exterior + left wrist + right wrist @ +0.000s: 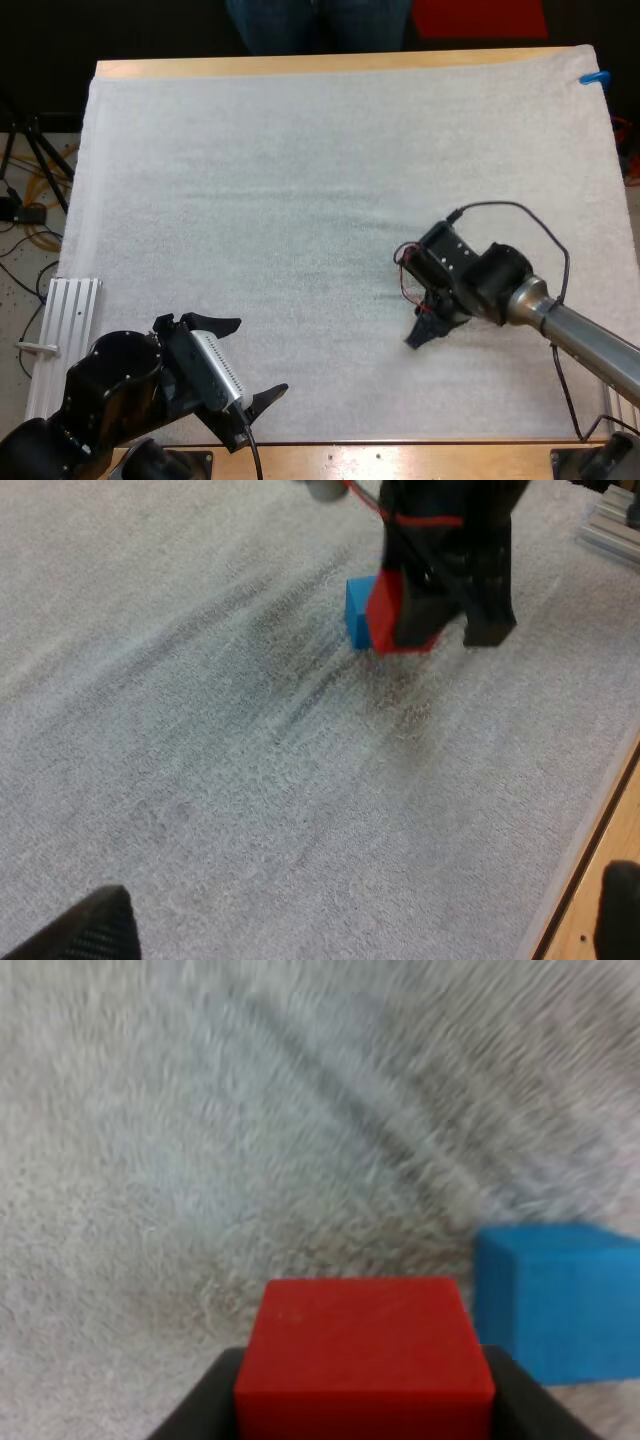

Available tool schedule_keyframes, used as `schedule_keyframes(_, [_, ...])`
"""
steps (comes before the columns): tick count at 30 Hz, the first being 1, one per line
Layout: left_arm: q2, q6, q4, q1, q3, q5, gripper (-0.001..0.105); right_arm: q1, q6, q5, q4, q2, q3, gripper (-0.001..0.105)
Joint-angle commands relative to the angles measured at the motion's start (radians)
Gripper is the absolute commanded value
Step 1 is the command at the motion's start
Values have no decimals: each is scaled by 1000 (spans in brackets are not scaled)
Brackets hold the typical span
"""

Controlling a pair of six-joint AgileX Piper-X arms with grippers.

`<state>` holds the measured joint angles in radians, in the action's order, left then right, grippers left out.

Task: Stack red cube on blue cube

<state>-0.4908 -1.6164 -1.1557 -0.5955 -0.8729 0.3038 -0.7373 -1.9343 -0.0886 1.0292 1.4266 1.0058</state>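
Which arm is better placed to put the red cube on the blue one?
Right. The right end effector holds the red cube beside the blue cube; the left end effector stands open, far from both.

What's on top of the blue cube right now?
Nothing; the blue cube has a bare top, its underside hidden. The red cube is beside it, in the right gripper.

Right jaws clamped, left jaws spread apart.
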Motion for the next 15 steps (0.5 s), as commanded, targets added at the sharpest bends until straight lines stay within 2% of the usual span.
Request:
schedule_keyframes(1, [-3, 5, 9, -3, -6, 7, 87, 0, -15, -20, 26, -6, 24, 11])
schedule_keyframes(7, [-3, 5, 9, -3, -6, 7, 87, 28, -37, -50, 26, -6, 73, 11])
schedule_keyframes(11, [-3, 5, 9, -3, -6, 7, 87, 96, -37, -50, 24, -6, 72, 11])
schedule_keyframes(15, [-3, 5, 9, -3, -6, 7, 87, 175, -86, -33, 28, 17, 72, 11])
